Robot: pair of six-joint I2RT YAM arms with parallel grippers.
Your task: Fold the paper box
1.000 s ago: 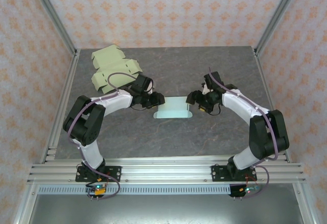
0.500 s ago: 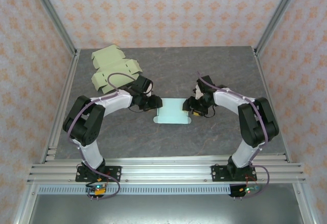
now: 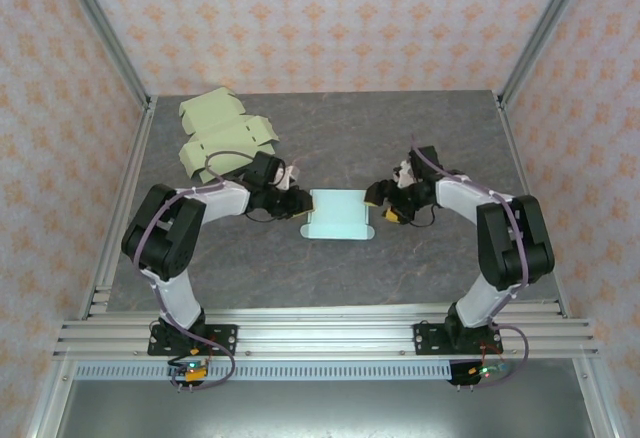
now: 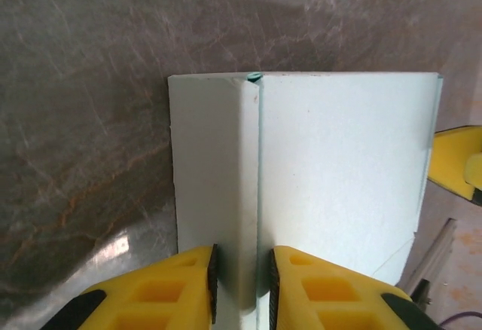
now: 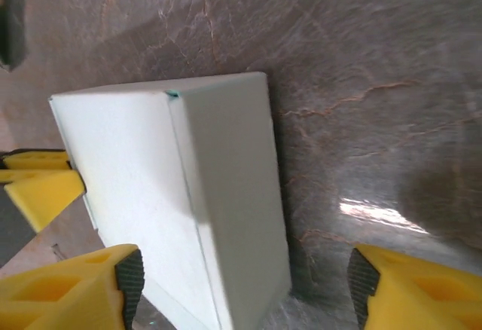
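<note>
We see paper box [image 3: 340, 215] on bench [image 3: 400, 138] between our arms | left pincer [image 4: 241, 277] nips its raised side fold | right pincer [image 5: 245, 273] gapes astride opposite wall | risk, we judge: uneven squeeze crumples fold, skids box

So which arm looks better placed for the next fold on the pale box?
Likely right: right gripper stands open by the paper box, free to push; left gripper is pinching its raised fold.
</note>
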